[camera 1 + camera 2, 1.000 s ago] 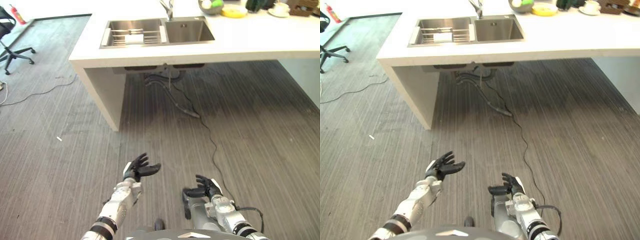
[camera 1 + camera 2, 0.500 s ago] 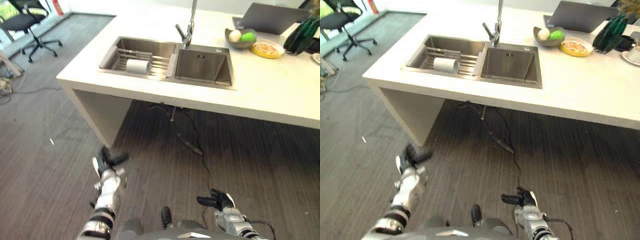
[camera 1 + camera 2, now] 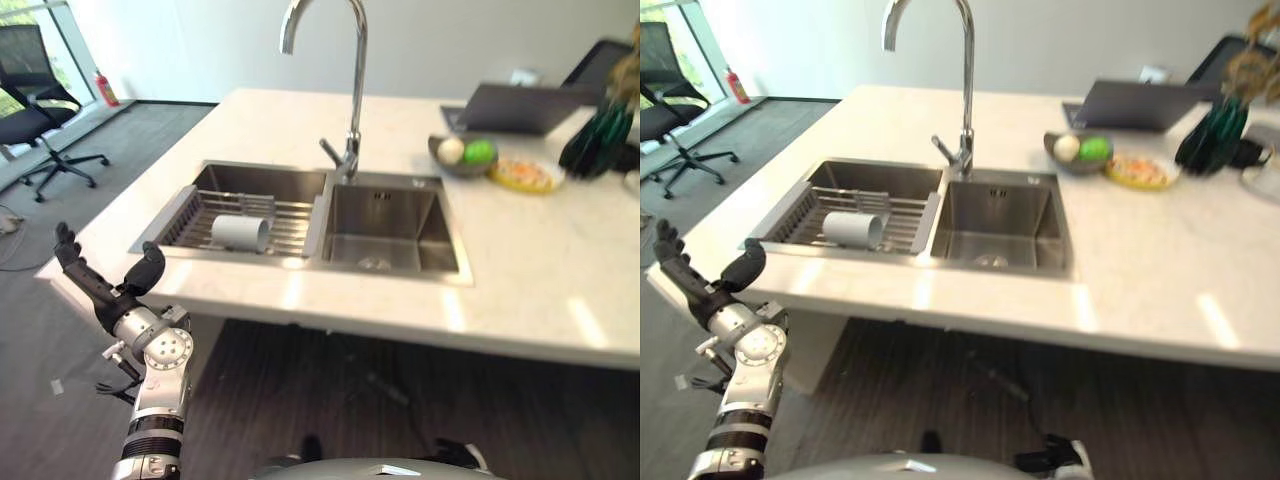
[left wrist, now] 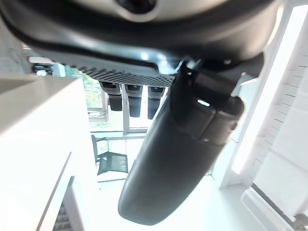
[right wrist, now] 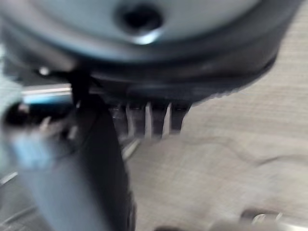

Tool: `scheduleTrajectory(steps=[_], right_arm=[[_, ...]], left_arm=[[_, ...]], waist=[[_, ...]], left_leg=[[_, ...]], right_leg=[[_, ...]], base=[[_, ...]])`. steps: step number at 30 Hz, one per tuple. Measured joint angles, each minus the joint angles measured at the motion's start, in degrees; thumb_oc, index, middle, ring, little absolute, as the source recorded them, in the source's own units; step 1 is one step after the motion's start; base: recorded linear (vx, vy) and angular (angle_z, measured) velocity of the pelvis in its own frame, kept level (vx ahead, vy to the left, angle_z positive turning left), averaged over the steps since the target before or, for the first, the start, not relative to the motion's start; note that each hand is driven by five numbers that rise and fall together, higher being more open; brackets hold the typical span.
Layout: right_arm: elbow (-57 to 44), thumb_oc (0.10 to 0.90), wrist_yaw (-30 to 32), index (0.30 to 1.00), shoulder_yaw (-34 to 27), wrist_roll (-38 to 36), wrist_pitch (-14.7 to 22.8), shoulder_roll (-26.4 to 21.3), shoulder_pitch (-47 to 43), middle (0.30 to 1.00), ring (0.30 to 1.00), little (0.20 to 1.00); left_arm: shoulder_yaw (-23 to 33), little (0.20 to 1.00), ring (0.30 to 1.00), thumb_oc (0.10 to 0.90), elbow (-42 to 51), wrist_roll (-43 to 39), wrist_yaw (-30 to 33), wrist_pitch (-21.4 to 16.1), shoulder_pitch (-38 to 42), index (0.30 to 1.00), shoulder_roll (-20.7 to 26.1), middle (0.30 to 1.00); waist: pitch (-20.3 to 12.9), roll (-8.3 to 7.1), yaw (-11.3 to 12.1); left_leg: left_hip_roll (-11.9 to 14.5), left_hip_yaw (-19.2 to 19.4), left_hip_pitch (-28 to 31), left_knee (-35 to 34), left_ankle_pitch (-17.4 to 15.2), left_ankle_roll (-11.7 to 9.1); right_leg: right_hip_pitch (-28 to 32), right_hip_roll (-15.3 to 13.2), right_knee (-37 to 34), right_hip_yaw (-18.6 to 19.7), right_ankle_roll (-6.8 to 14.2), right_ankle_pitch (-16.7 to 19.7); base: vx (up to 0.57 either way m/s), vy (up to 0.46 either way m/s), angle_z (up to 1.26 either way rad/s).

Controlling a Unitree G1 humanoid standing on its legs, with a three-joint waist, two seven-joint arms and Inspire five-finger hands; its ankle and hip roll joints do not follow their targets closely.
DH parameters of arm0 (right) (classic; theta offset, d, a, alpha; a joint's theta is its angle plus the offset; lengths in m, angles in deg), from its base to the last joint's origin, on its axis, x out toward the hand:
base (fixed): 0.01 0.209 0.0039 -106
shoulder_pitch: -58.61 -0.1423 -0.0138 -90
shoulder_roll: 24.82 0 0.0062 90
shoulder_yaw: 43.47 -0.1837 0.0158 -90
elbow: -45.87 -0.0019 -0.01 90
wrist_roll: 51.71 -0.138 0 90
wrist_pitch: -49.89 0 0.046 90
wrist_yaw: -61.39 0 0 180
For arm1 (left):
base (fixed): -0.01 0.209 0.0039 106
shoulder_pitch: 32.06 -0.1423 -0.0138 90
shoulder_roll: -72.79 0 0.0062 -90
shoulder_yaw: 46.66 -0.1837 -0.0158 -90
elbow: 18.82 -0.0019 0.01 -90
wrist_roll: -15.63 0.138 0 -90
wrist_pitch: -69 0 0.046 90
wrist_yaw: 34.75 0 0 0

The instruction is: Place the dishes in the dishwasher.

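Note:
A white cup (image 3: 240, 233) lies on its side in the wire rack (image 3: 290, 226) of the left sink basin. Farther right on the white counter (image 3: 540, 270) stand a grey bowl (image 3: 463, 155) holding fruit and a yellow plate (image 3: 525, 175). My left hand (image 3: 100, 285) is raised beside the counter's left corner, fingers straight and spread, holding nothing. In the left wrist view its fingers (image 4: 129, 100) point straight out beside the thumb (image 4: 183, 144). My right hand (image 3: 1055, 455) hangs low over the floor, and its fingers (image 5: 144, 118) look straight and empty.
A tall curved tap (image 3: 350, 90) stands between the two basins; the right basin (image 3: 385, 225) holds nothing. A laptop (image 3: 525, 105) and a dark green vase (image 3: 600, 140) sit at the back right. An office chair (image 3: 35, 120) stands on the floor to the left.
The camera has risen and tilted up, bringing the sink and counter closer. My left hand has lifted up to counter height at the left. My right hand now appears at the picture's lower edge.

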Motion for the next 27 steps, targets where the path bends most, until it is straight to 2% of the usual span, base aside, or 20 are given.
scheduleTrajectory(steps=[2, 3, 4, 5, 6, 7, 8, 9, 11, 12, 13, 14, 16, 17, 18, 20, 23, 24, 26, 27], right_arm=[[-0.7, 0.8, -0.12, 0.9, -0.54, -0.01, 0.29, 0.43, -1.61, 0.9, 0.9, 0.9], [-0.89, 0.8, -0.83, 0.9, -1.38, -0.26, 0.1, 1.21, -2.34, 0.9, 0.9, 0.9], [-0.89, 0.8, -0.83, 0.9, -1.38, -0.26, 0.1, 1.21, -2.34, 0.9, 0.9, 0.9], [-0.64, 0.8, -0.98, 0.9, -2.1, -0.07, 0.11, 1.95, -2.99, 0.9, 0.9, 0.9], [-1.82, 0.8, -1.64, 0.9, -2.02, -0.06, 0.47, 1.09, -2.98, 0.9, 0.9, 0.9], [-2.88, 0.8, -2.27, 0.9, -1.78, -0.15, 0.5, 1.54, -3.77, 0.9, 0.9, 0.9], [-4.07, 0.8, -2.38, 0.9, -2.08, -0.11, 0.64, 1.67, -3.93, 0.9, 0.9, 0.9], [-4.16, 0.8, -2.95, 0.9, -1.96, -0.27, 0.44, 1.41, -4.58, 0.9, 0.9, 0.9], [-2.94, 0.8, -3.14, 0.9, -2.23, -1.35, 0.99, 1.72, -5.43, 0.9, 0.9, 0.9], [-3.2, 0.8, -2.11, 0.9, -3.42, -2.35, 3.1, 2.27, -4.36, 0.9, 0.9, 0.9], [-3.56, 0.8, -1.93, 0.9, -4.13, -2.68, 4.37, 2.23, -4.12, 0.9, 0.9, 0.9], [-3.73, 0.8, -1.6, 0.9, -5.09, -3.51, 5.02, 1.9, -3.8, 0.9, 0.9, 0.9], [-2.16, 0.8, -1.18, 0.9, -6.61, -4.8, 4.42, 1.87, -4.37, 0.9, 0.9, 0.9], [-2.16, 0.8, -1.18, 0.9, -6.61, -4.8, 4.42, 1.87, -4.37, 0.9, 0.9, 0.9], [-2.06, 0.8, -1.24, 0.9, -6.48, -4.62, 2.59, 1.71, -4.88, 0.9, 0.9, 0.9], [-2.42, 0.8, -2.1, 0.9, -6.52, -4.61, 1.45, 1.23, -4.66, 0.9, 0.9, 0.9], [-3.56, 0.8, -3.11, 0.9, -7.05, -5.06, 1.32, 0.6, -4.64, 0.9, 0.9, 0.9], [-4.02, 0.8, -3.11, 0.9, -7.12, -5.23, 1.24, 0.52, -4.53, 0.9, 0.9, 0.9], [-4.59, 0.8, -2.35, 0.9, -8.39, -6.78, 3.15, 1.02, -4.08, 0.9, 0.9, 0.9], [-3.57, 0.8, -2.47, 0.9, -8.23, -6.9, 1.91, 1.19, -4.6, 0.9, 0.9, 0.9]], left_arm=[[-1.01, 0.9, 0.9, 0.8, -1.61, 0.0, -1.4, 0.66, 2.22, 0.9, 0.43, 0.9], [-3.17, 0.9, 0.9, 0.8, -1.66, 0.11, -3.38, 0.89, 3.55, 0.9, 1.82, 0.9], [-3.17, 0.9, 0.9, 0.8, -1.66, 0.11, -3.38, 0.89, 3.55, 0.9, 1.82, 0.9], [-5.06, 0.9, 0.9, 0.8, -0.62, 0.44, -5.34, 0.79, 4.39, 0.9, 3.44, 0.9], [-4.93, 0.9, 0.9, 0.8, 1.69, 0.49, -6.3, 0.32, 2.97, 0.9, 4.19, 0.9], [-4.58, 0.9, 0.9, 0.8, 2.29, 0.48, -7.07, 0.21, 2.92, 0.9, 6.26, 0.9], [-4.3, 0.9, 0.9, 0.8, 2.78, 0.36, -7.63, 0.48, 2.94, 0.9, 6.98, 0.9], [-4.06, 0.9, 0.9, 0.8, 3.03, 0.19, -9.23, 0.45, 2.85, 0.9, 7.21, 0.9], [-4.07, 0.9, 0.9, 0.8, 2.96, -0.31, -11.43, 0.46, 2.69, 0.9, 7.06, 0.9], [-3.68, 0.9, 0.9, 0.8, 2.98, -0.77, -11.99, 0.4, 1.95, 0.9, 7.03, 0.9], [-3.31, 0.9, 0.9, 0.8, 3.1, -1.74, -12.24, 0.5, 1.2, 0.9, 6.31, 0.9], [-3.9, 0.9, 0.9, 0.8, 3.41, -1.92, -13.12, 0.55, 1.09, 0.9, 5.35, 0.9], [-5.55, 0.9, 0.9, 0.8, 4.08, -1.67, -16.84, 0.45, 1.38, 0.9, 4.46, 0.9], [-5.55, 0.9, 0.9, 0.8, 4.08, -1.67, -16.84, 0.45, 1.38, 0.9, 4.46, 0.9], [-5.77, 0.9, 0.9, 0.8, 4.24, -1.69, -18.1, 0.44, 1.72, 0.9, 4.25, 0.9], [-5.56, 0.9, 0.9, 0.8, 6.29, -1.83, -18.97, 0.26, 0.78, 0.9, 3.5, 0.9], [-6.64, 0.9, 0.9, 0.8, 6.65, -2.34, -19.31, -0.06, 1.96, 0.9, 3.42, 0.9], [-7.66, 0.9, 0.9, 0.8, 6.67, -2.42, -19.58, 0.05, 2.64, 0.9, 3.41, 0.9], [-10.88, 0.9, 0.9, 0.8, 6.66, -2.36, -20.29, 0.14, 4.78, 0.9, 3.43, 0.9], [-13.09, 0.9, 0.9, 0.8, 6.57, -2.25, -21.77, 0.15, 4.96, 0.9, 3.56, 0.9]], waist=[[-0.14, -0.39, -0.82], [0.66, -0.65, -0.71], [0.66, -0.65, -0.71], [3.09, -1.03, 0.21], [4.33, 1.64, -0.06], [6.02, 0.38, -0.03], [6.64, 0.2, -0.83], [7.2, 0.5, -1.6], [8.07, 1.65, -1.78], [8.05, 1.47, -1.48], [8.23, 1.55, -1.61], [8.25, 2.54, -2.12], [8.16, 3.74, -3.38], [8.16, 3.74, -3.38], [7.97, 4.27, -3.6], [7.55, 4.85, -2.9], [7.24, 5.68, -2.72], [7.3, 5.59, -3.19], [8.73, 4.87, -4.04], [9.66, 3.45, -4.22]], left_leg=[[0.13, -0.85, 0.45, 0.02, -0.07, 0.09], [0.48, -0.5, 1.26, 2.43, -1.53, -2.2], [0.48, -0.5, 1.26, 2.43, -1.53, -2.2], [0.66, 1.78, -0.47, 9.48, -5.07, -4.25], [1.8, 0.41, 1.87, 5.39, -5.63, -4.88], [0.73, -0.64, 3.37, 4.89, -6.63, -5.45], [0.49, -2.11, 3.24, 4.93, -7.22, -6.08], [0.49, -4.04, 3.55, 3.77, -7.58, -5.9], [1.74, -4.36, 5.07, 1.66, -6.14, -6.32], [1.29, -3.75, 6.21, 0.37, -5.96, -7.05], [0.99, -3.33, 6.68, 0.22, -6.0, -7.9], [1.11, -3.83, 6.86, 0.39, -6.25, -8.28], [1.7, -4.23, 8.2, 0.22, -6.52, -9.02], [1.7, -4.23, 8.2, 0.22, -6.52, -9.02], [2.1, -4.2, 8.83, -0.04, -7.25, -9.82], [2.4, -4.62, 8.77, -0.16, -7.68, -9.45], [2.92, -6.66, 4.0, 2.19, -7.75, -9.72], [2.92, -7.01, 2.69, 3.71, -7.72, -11.34], [3.79, -4.81, -1.15, 10.99, -9.35, -14.86], [5.51, -0.89, -1.62, 15.15, -9.4, -15.64]], right_leg=[[-6.95, -3.58, 2.46, 0.42, 2.8, 1.54], [-11.45, -3.63, 11.18, 1.07, 5.03, 6.8], [-11.45, -3.63, 11.18, 1.07, 5.03, 6.8], [-14.29, -2.69, 20.47, 1.75, 4.75, 10.23], [-16.72, 0.43, 29.51, 2.6, 8.34, 12.0], [-18.73, 1.26, 34.22, 5.32, 8.07, 10.78], [-20.51, 2.23, 35.74, 6.26, 6.81, 8.45], [-21.62, 2.81, 26.99, 6.84, 1.78, 5.24], [-21.86, 3.89, 8.82, 7.94, -0.18, 6.08], [-22.02, 3.5, 2.71, 7.83, -0.61, 8.24], [-20.68, 2.35, -0.71, 6.96, -2.47, 14.75], [-18.45, 1.25, -5.78, 4.61, -2.47, 19.99], [-13.43, 0.81, -14.76, 3.47, -3.35, 25.55], [-13.43, 0.81, -14.76, 3.47, -3.35, 25.55], [-11.67, 0.99, -16.47, 3.33, -3.48, 26.34], [-12.13, 1.41, -15.29, 3.24, -3.79, 25.96], [-18.86, 2.96, -2.98, 3.43, -5.25, 17.78], [-19.22, 3.02, -0.76, 3.25, -6.33, 15.81], [-18.54, 1.48, -1.86, 1.66, -7.36, 15.99], [-16.7, -0.49, -2.93, 1.13, -8.22, 16.59]], base=[[0.1, 0.09, 0.45], [0.05, 0.084, 0.46], [0.06, 0.081, 0.56], [0.09, 0.081, 0.34], [0.24, 0.12, 0.39], [0.28, 0.085, 0.43], [0.29, 0.06, 0.63], [0.19, 0.018, 0.71], [0.13, -0.019, 0.4], [0.09, -0.04, -0.09], [0.08, -0.061, -0.23], [0.14, -0.064, -0.07], [0.13, -0.052, 0.07], [0.13, -0.039, -0.01], [0.11, -0.035, -0.05], [0.07, -0.028, 0.05], [0.01, -0.01, 0.51], [0.11, 0.034, 0.88], [0.13, 0.065, 0.84], [0.23, 0.081, 0.42]])
